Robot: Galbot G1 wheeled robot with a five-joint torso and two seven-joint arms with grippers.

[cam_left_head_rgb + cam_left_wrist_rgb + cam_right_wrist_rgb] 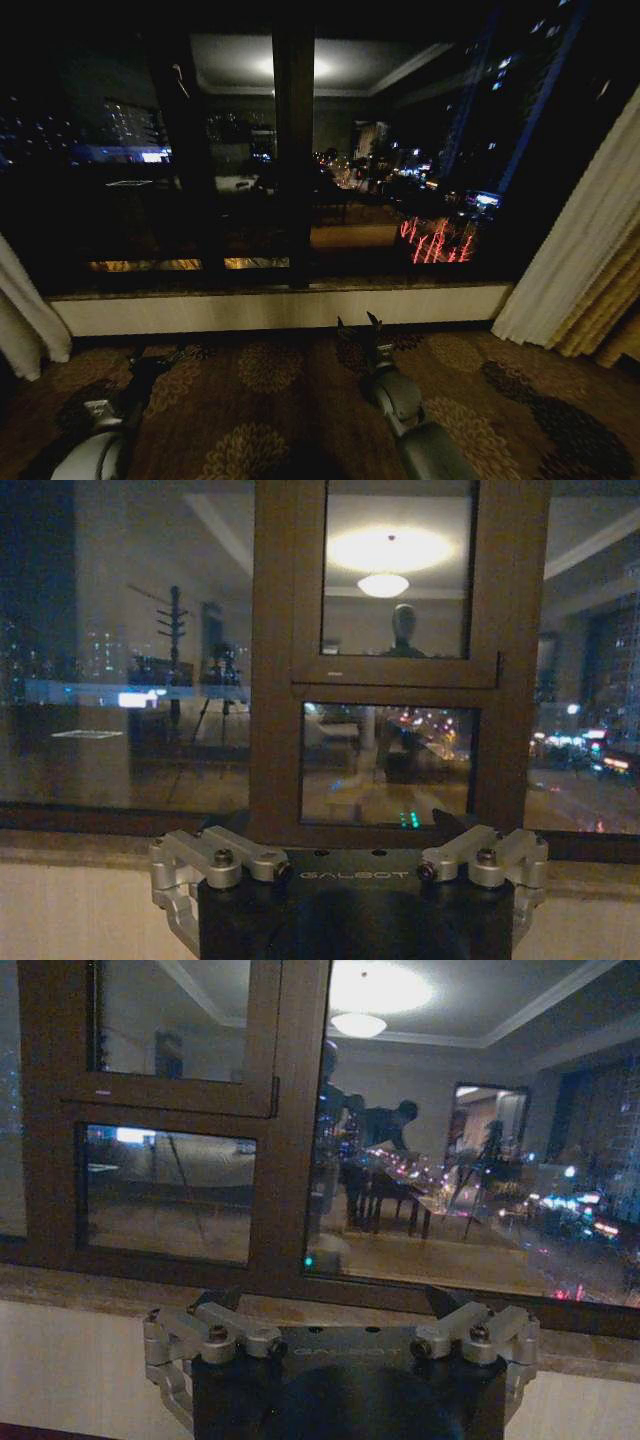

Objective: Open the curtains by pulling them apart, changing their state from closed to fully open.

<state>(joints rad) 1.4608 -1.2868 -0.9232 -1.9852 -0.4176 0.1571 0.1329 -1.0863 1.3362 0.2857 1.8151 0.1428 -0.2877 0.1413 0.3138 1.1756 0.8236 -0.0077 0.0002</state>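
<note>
Curtains: drawn apart to both edges of the window; the left panel [25, 320] hangs bunched at the far left, the right panel [590, 240] gathered at the far right, just beside a golden-brown drape [612, 310].
Window: the glass [300, 150] between the panels is bare, showing night city lights and the reflected ceiling lamp; a dark vertical frame post [293, 150] splits it.
Sill: a pale ledge [280, 305] runs under the window, above the patterned carpet [300, 400].
Left claw [165, 357]: low at the left over the carpet, facing the window, touching no fabric; fingers spread in the left wrist view [345, 855].
Right claw [361, 332]: low near the middle, just short of the sill, holding nothing; fingers spread, tips well apart in the right wrist view [340, 1305].
</note>
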